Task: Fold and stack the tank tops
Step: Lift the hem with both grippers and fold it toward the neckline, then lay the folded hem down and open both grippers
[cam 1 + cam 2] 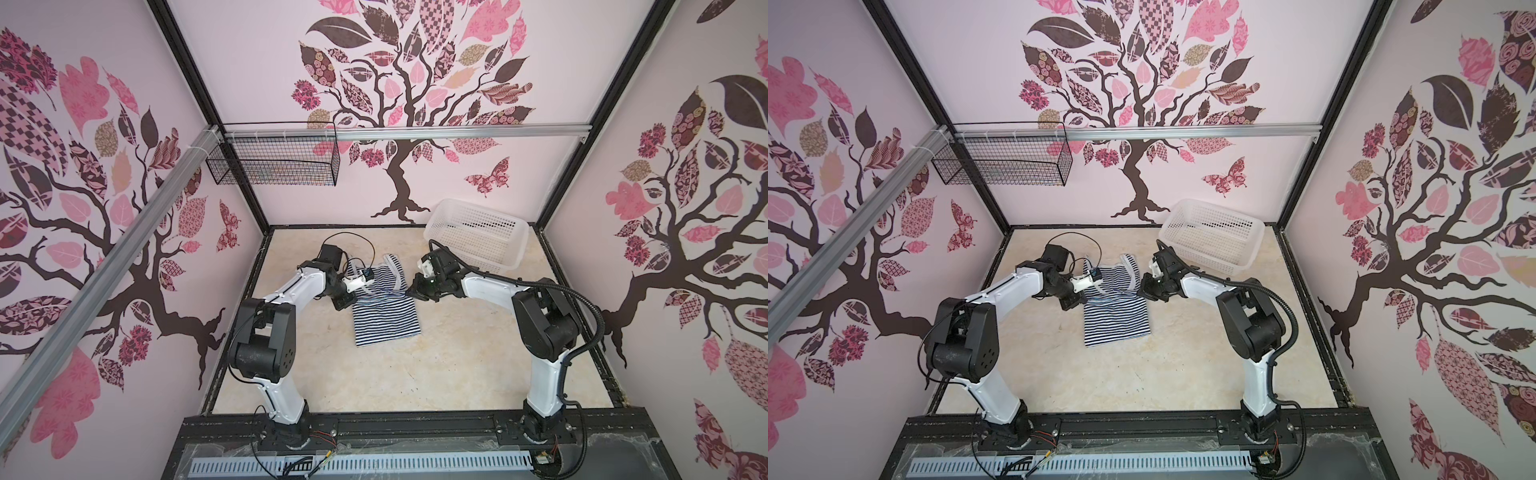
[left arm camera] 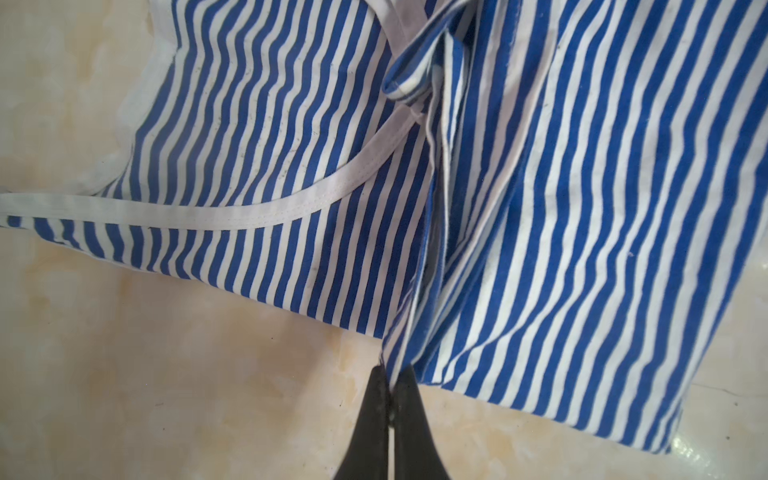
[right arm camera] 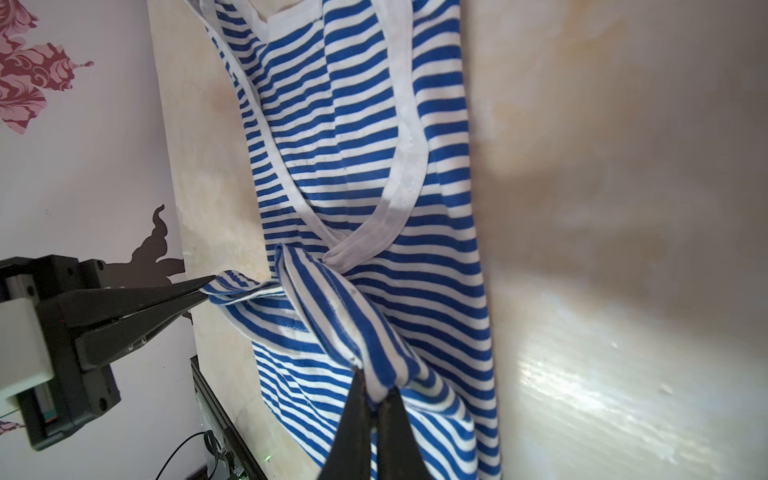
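Navy-and-white striped sleeveless tank top (image 1: pixel 386 322) lay at middle of beige bench (image 1: pixel 457 365), straps toward far wall. Left gripper (image 2: pixel 390 376) jaws pinched one side edge, and right gripper (image 3: pixel 376 390) jaws pinched bunched hem opposite. Paired hold likely meant to stretch cloth taut for fold.

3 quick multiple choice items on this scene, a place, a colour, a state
1. The white basket stands: A far right B near left C centre
2. Stripes of the tank top: A red, white B blue, white C green, black
3. The left gripper and right gripper: A both open B both shut on the tank top C one open
Key: A, it sits by the far wall, right; B, the wrist views show blue; B, each pinches a fold of cloth.
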{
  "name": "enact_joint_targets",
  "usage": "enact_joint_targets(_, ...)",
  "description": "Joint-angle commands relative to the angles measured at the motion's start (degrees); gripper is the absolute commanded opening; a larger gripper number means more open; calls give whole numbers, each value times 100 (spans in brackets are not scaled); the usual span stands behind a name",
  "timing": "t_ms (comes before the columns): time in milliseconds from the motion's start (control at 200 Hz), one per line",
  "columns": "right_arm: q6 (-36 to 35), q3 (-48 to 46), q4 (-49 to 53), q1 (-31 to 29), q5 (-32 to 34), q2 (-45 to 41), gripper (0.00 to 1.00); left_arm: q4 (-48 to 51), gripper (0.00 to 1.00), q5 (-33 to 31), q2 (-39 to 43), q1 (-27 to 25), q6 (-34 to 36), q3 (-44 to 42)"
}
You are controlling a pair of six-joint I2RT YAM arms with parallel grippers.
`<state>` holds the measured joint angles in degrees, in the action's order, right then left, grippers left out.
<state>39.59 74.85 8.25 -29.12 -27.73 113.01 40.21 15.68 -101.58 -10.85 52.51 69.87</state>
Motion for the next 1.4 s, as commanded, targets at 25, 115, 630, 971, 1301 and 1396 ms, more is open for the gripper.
enact_joint_targets(25,-56,273,23,65,-135,257,0,17,0,-87,-184,36,-14,134)
enact_joint_targets(115,-111,417,134,67,-163,363,0,33,0,-117,-230,32,0,100)
enact_joint_targets(630,-276,29,201,76,-165,-236,51,-470,54,-451,422,61,-1153,51)
enact_joint_targets(971,-321,-1656,-87,-15,22,-1653,56,174,85,356,2016,42,-1255,-986)
enact_joint_targets(1301,-218,-2565,-570,-370,153,-1706,54,-66,83,162,2369,-501,-1166,-2434)
enact_joint_targets(1396,-214,-2616,-627,-366,171,-1645,54,-139,86,207,2306,-514,-1222,-2494)
